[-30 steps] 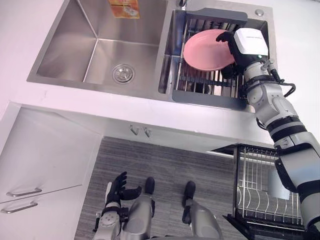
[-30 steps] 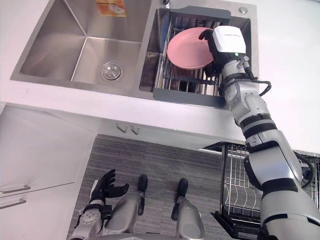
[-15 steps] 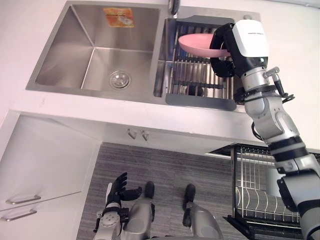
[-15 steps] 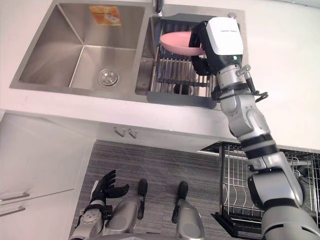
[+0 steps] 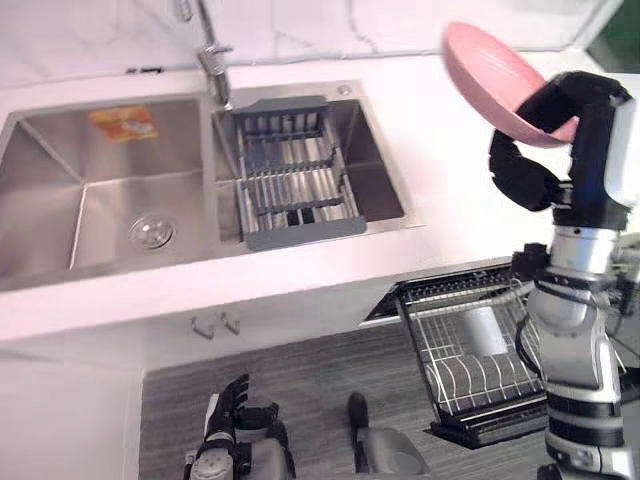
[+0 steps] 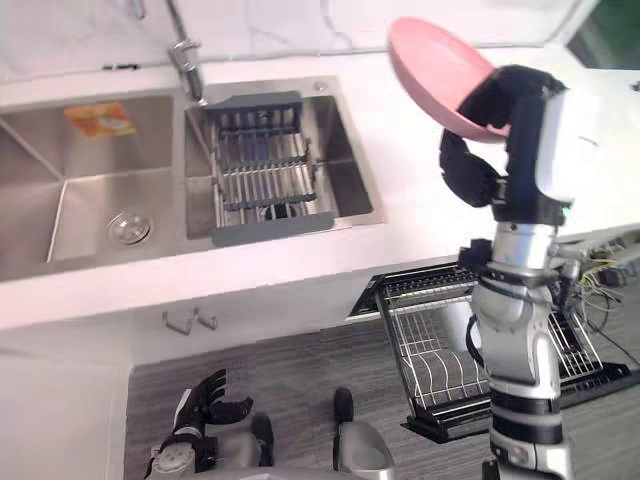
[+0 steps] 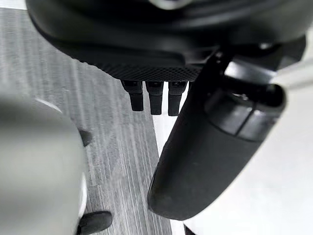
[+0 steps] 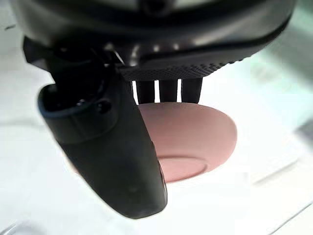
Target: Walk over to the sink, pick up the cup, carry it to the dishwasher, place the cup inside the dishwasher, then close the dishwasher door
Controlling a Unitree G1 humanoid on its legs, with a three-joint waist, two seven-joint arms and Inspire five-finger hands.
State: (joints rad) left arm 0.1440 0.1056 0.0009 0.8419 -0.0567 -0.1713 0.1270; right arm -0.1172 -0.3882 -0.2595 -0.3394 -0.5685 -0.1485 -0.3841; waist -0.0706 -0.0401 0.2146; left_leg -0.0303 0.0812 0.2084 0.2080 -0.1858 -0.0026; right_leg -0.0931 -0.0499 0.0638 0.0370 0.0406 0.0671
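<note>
Pink plate (image 5: 497, 72), not a cup, is what we see as the task's thing. It is held high and tilted over the counter (image 5: 430, 150), to the right of the sink (image 5: 40, 200) and well apart from the drain rack (image 5: 290, 185) that sits in the sink. The right hand (image 5: 520, 170) has it: in the right wrist view the thumb lies across one face of the plate and the fingers (image 8: 168, 91) curl behind its edge, a firm pinch. The left hand (image 5: 228, 400) hangs low by the floor, fingers relaxed, holding nothing.

We judge the step as carry-to-dishwasher, roughly mid-task. The dishwasher rack (image 5: 470, 360) is pulled out below the counter edge, under the raised arm. The next move calls for bringing the arm down and turning the plate on edge to slot between the tines. Then let go, push the rack in and close the door.
</note>
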